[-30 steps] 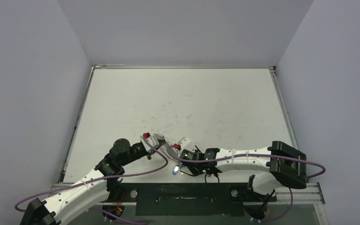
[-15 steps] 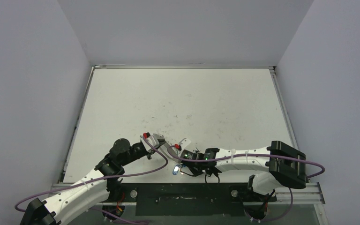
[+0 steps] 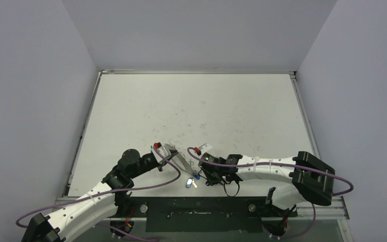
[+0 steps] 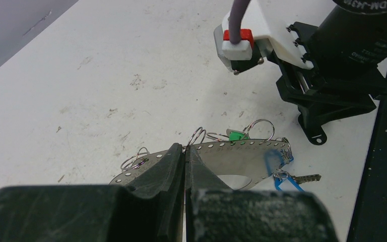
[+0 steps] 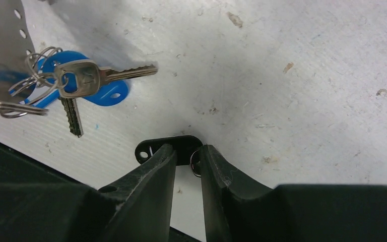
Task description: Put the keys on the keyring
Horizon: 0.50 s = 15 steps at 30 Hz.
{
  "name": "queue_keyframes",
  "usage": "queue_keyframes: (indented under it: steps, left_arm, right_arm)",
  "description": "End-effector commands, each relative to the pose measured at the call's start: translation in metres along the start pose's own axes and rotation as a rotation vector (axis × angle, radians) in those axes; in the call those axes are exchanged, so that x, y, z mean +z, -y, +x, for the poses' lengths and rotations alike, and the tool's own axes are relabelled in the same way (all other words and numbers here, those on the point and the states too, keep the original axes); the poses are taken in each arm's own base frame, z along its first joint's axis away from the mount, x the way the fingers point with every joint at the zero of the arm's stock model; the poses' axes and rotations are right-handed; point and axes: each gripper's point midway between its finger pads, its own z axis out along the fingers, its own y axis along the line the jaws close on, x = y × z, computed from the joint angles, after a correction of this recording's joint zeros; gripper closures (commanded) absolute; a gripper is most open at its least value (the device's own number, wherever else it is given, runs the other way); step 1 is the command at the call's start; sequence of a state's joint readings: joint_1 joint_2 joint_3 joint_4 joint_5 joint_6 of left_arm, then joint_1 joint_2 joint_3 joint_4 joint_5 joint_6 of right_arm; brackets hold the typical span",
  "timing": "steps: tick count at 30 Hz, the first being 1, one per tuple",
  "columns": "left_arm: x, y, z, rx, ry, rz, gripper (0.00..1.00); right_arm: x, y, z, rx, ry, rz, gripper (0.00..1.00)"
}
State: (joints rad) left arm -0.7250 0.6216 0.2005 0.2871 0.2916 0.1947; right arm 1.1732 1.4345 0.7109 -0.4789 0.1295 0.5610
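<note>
Table [image 3: 196, 101]: white, scuffed and speckled towards the near edge.

Left arm [image 3: 90, 199] and right arm [image 3: 267, 171]: both reach inward low over the near part of the table, with their wrists close together near the front edge.

Left gripper [image 4: 185, 151]: fingers pressed fully together, pinching the top edge of the keyring [image 4: 242, 156]. The keyring shows as a shiny, curved metal band with a row of small holes along its edge. It extends from the fingers towards the right arm, its far end just beside the right wrist.

Right gripper [image 5: 187, 151]: tips down at the table, fingers standing narrowly apart. A black tag [image 5: 169, 147] lies flat crosswise at the tips. Its small ring [image 5: 195, 165] sits in the gap, against one finger. Whether the fingers actually pinch either cannot be told.

Keys [image 5: 88, 75]: two silver ones, joined by wire rings to the end of the keyring and resting on the table. One blade points away from the band, the other towards the table's front edge. A blue tag [image 5: 106, 93] lies under them.

Green tag [image 4: 236, 135]: hangs at the band's upper edge on a wire ring.

Spare split rings [image 4: 136, 159]: threaded through the band's holes near the left fingers.
</note>
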Motion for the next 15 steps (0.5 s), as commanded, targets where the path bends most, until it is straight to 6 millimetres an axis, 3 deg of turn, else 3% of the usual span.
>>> queue_keyframes:
  steps: [1,3,9,15]
  left_arm:
    - [0.001,-0.003,-0.019,0.018,0.07,-0.012,1.0]
    - [0.001,-0.003,-0.02,0.02,0.072,-0.011,1.0]
    - [0.001,-0.002,-0.019,0.018,0.072,-0.005,1.0]
    - [0.001,-0.002,-0.017,0.019,0.068,-0.006,1.0]
  right_arm:
    - [0.004,0.01,0.015,0.037,-0.048,-0.015,0.75]
    - [0.001,0.009,0.011,0.032,-0.04,-0.021,0.73]
    - [-0.015,0.011,-0.005,0.029,0.03,-0.022,0.5]
    - [-0.026,0.021,-0.007,0.041,0.066,-0.001,0.49]
